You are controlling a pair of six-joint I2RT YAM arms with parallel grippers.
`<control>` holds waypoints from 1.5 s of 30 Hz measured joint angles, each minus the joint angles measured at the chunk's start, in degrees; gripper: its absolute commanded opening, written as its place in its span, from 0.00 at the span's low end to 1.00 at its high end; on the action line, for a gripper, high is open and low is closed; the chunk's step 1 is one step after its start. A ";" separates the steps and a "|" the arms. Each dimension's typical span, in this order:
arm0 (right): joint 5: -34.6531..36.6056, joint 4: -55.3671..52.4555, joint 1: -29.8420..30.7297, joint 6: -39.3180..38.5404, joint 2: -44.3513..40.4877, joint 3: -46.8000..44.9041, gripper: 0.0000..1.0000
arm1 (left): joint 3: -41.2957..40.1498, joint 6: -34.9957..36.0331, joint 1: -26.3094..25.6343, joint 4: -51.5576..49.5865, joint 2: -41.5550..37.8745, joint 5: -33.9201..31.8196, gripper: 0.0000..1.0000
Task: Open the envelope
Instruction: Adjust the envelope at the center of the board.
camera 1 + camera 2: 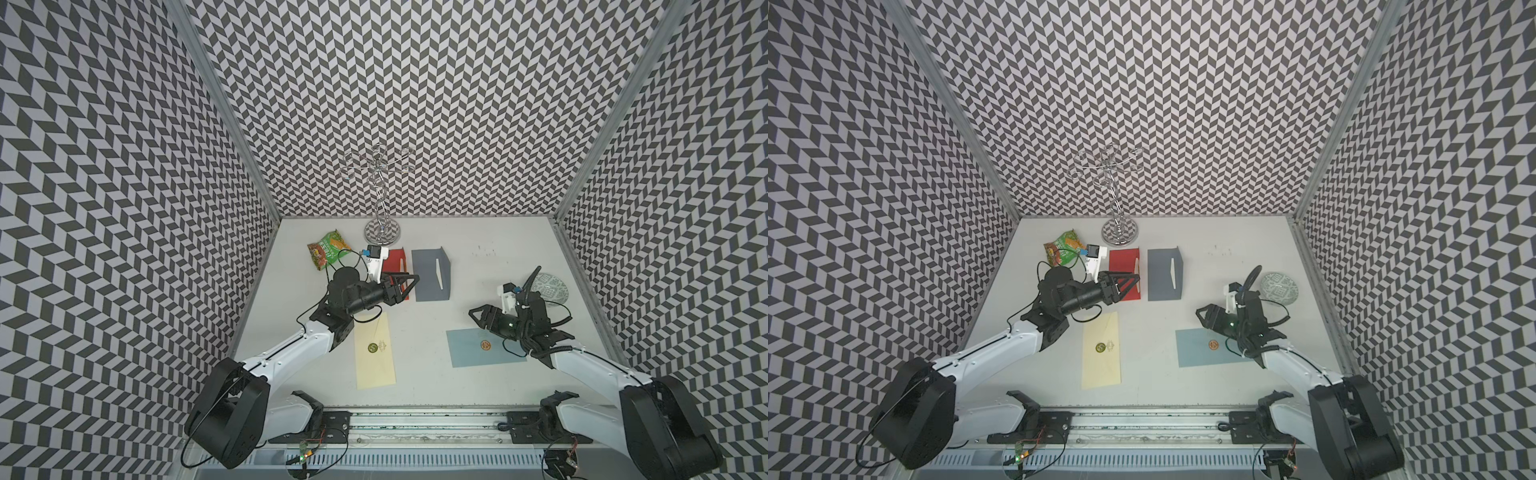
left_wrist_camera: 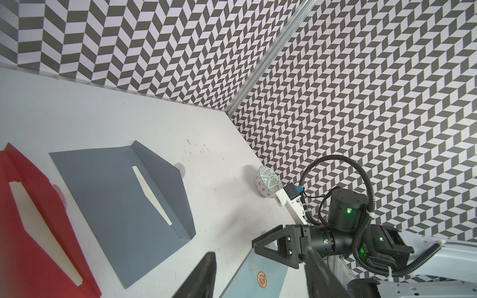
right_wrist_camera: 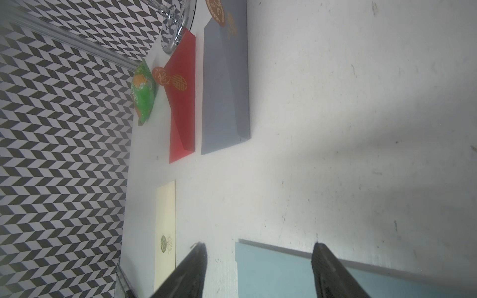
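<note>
— Where's it lying?
— Blue envelope point(image 1: 469, 353), flat on the counter point(image 1: 432, 316), edge under my right claw point(image 3: 259, 249). Right and left claw point(image 2: 259, 254) are both gaping, empty. It's looking light and floppy, so I'm planning on prying beside the seal point(image 1: 485, 344).

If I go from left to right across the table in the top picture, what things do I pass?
You pass: snack bag → cream envelope → grey envelope → blue envelope → patterned bowl. The red envelope and silver stand overlap the cream one's stretch, so I skip them.
</note>
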 measured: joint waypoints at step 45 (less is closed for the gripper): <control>-0.90 -3.52 6.01 -2.40 3.54 -0.28 0.67 | -2.73 -1.27 -2.95 5.20 0.79 -3.80 0.62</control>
